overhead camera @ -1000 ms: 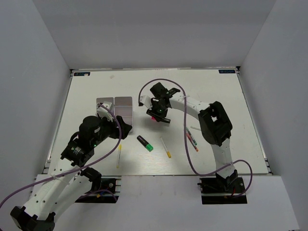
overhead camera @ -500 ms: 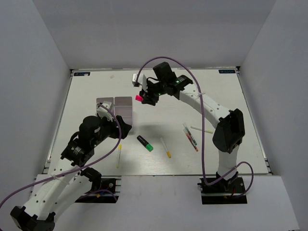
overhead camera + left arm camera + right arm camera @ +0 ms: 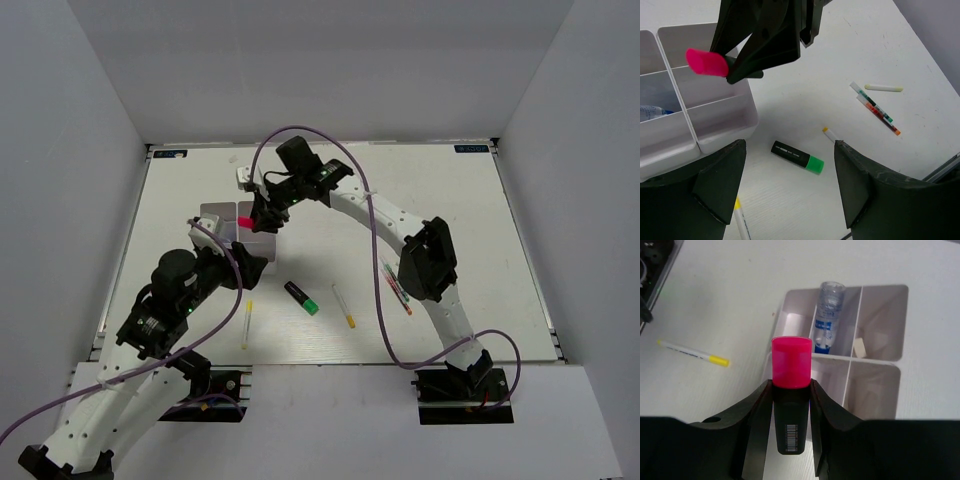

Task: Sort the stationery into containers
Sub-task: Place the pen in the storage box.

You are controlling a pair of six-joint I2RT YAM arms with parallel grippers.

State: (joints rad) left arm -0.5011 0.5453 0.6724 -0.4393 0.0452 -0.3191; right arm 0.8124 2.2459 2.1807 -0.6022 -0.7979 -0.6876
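My right gripper (image 3: 260,214) (image 3: 791,386) is shut on a black highlighter with a pink cap (image 3: 791,371) (image 3: 706,62) (image 3: 245,221), held in the air over the edge of the white containers (image 3: 213,209) (image 3: 881,361) (image 3: 715,120). One compartment holds a clear bottle with a blue-and-white label (image 3: 827,320) (image 3: 650,111), and a beige eraser (image 3: 860,347) lies in the one beside it. My left gripper (image 3: 250,268) (image 3: 789,142) hangs open above the table by the containers' near side. A green-capped black highlighter (image 3: 301,298) (image 3: 797,156) lies under it on the table.
A yellow pen (image 3: 247,322) (image 3: 740,215) lies near my left arm and a yellow-tipped white pen (image 3: 344,306) (image 3: 829,133) right of the green highlighter. Thin red and green pens (image 3: 397,288) (image 3: 877,110) and a pale pen (image 3: 883,88) lie further right.
My right arm has carried the pink-capped highlighter up from the table's middle and leftward, to above the containers. My left arm has barely moved.
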